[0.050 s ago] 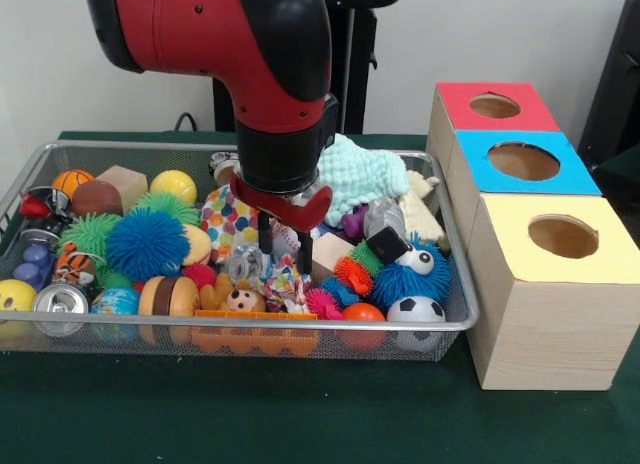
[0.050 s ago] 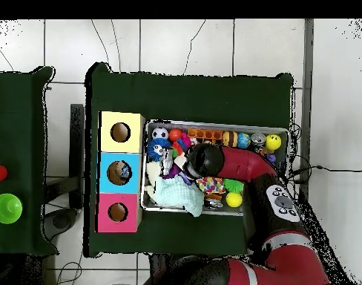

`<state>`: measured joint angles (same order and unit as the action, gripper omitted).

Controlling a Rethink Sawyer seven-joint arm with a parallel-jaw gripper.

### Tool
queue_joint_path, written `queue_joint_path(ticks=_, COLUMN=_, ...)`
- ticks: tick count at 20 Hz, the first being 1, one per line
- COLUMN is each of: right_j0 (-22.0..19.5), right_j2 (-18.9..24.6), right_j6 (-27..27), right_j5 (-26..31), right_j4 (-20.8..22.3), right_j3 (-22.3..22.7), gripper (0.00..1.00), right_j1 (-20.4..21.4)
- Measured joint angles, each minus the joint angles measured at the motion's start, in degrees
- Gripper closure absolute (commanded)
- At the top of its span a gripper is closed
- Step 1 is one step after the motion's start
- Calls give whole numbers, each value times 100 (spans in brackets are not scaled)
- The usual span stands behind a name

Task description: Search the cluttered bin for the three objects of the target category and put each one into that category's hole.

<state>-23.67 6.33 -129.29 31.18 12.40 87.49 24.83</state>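
A wire mesh bin [image 1: 120,327] is packed with toys. My gripper [image 1: 284,258] reaches down into its middle, over a polka-dot fabric [image 1: 226,222] and a white ball with red stitching [image 1: 286,240]. The two black fingers [image 1: 264,234] stand apart on either side of that ball, open, with their tips down among small toys. Right of the bin stand three wooden boxes with round holes: red top [image 1: 495,106], blue top [image 1: 523,161] and yellow top [image 1: 563,236]. In the overhead view the arm [image 2: 236,165] covers the gripper, and the boxes [image 2: 120,132] sit left of the bin [image 2: 217,124].
Around the gripper lie a blue spiky ball [image 1: 147,244], a yellow ball [image 1: 173,186], a wooden block [image 1: 122,187], a soda can [image 1: 60,302], a mint knitted cloth [image 1: 362,174], a blue fuzzy monster [image 1: 410,276] and a soccer ball [image 1: 416,311]. A green cup [image 2: 7,208] stands on a separate table.
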Motion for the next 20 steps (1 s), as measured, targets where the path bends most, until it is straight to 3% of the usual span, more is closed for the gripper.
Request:
queue_joint_path(ticks=10, right_j0=-458, right_j2=94, right_j6=0, right_j5=0, right_j4=2, right_j3=241, gripper=0, right_j1=135)
queue_joint_path(ticks=20, right_j0=-565, right_j2=108, right_j6=0, right_j5=-12, right_j4=2, right_j3=306, gripper=0, right_j1=164)
